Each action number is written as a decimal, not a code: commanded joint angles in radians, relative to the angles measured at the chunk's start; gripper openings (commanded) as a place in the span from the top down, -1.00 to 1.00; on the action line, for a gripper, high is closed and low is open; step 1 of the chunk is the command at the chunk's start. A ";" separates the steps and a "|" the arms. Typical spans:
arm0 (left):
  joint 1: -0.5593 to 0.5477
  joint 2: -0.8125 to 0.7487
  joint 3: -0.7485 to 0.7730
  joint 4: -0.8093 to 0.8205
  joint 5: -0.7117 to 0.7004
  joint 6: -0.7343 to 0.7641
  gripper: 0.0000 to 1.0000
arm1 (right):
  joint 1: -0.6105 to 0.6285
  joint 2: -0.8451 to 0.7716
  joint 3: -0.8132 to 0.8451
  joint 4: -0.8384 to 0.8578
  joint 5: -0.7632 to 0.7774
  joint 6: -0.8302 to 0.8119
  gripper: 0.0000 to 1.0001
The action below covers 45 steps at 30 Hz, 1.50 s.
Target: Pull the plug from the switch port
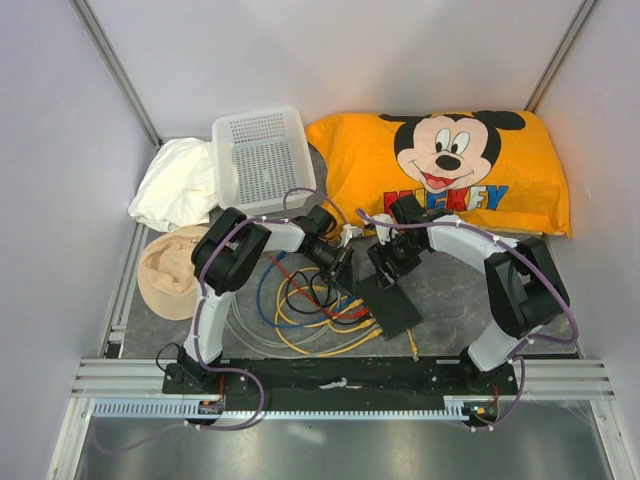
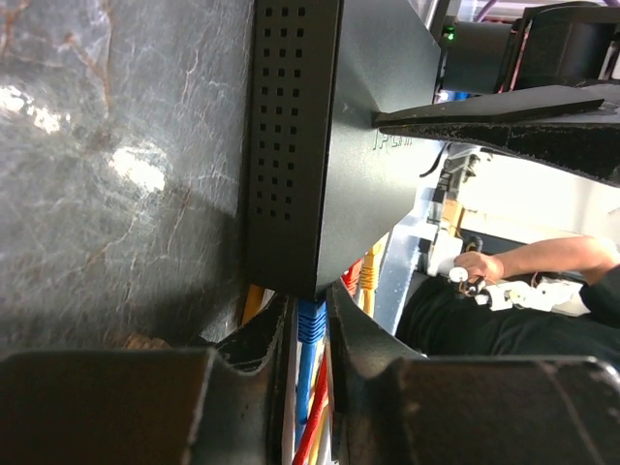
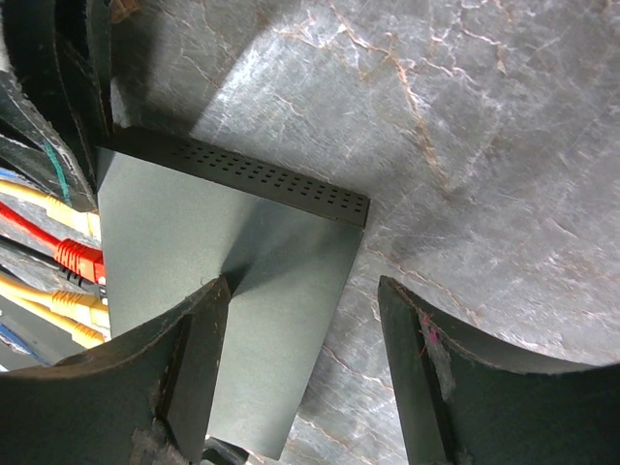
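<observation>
Closely, left claw (image 2: pixel 308 308) tight on blue plug (image 2: pixel 310 325), right claw (image 3: pixel 302 291) apart over switch (image 3: pixel 194 203) edge, yellow cables (image 3: pixel 68 302) alongside.

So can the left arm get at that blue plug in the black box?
Probably yes: the left gripper has its jaws either side of the blue plug at the edge of the network switch, nothing between. A red cable and yellow plug crowd close.

A robotics lab test cell, this: plain white panel walls (image 1: pixel 330 60) in aluminium frame rails (image 1: pixel 113 62) box in a grey marbled bench (image 1: pixel 455 300). Two white-and-black robot arms (image 1: pixel 232 258) stand bolted to a black base plate (image 1: pixel 340 372). A small flat black switch box (image 1: pixel 390 300) trails coloured network cables (image 1: pixel 300 345), and a black-shirted person (image 2: pixel 455 325) is beyond the bench.
</observation>
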State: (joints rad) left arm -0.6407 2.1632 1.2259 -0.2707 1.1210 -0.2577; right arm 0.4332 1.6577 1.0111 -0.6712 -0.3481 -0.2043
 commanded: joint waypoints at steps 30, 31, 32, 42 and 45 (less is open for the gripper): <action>0.049 0.205 0.279 -0.004 0.046 -0.038 0.97 | 0.183 -0.063 -0.031 0.025 0.175 -0.219 0.99; 0.052 0.208 0.284 -0.010 0.057 -0.040 0.97 | 0.188 -0.058 -0.034 0.028 0.199 -0.231 1.00; 0.058 0.210 0.284 -0.015 0.066 -0.041 0.97 | 0.196 -0.055 -0.048 0.047 0.213 -0.268 0.99; 0.079 0.245 0.314 -0.117 0.079 0.055 0.97 | 0.197 -0.073 -0.141 0.104 0.296 -0.311 1.00; 0.079 0.250 0.311 -0.168 0.069 0.113 0.97 | 0.197 -0.085 -0.180 0.107 0.291 -0.314 0.99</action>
State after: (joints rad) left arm -0.6098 2.3508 1.5177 -0.3981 1.2144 -0.2573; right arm 0.6319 1.5333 0.9302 -0.5411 -0.0944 -0.4862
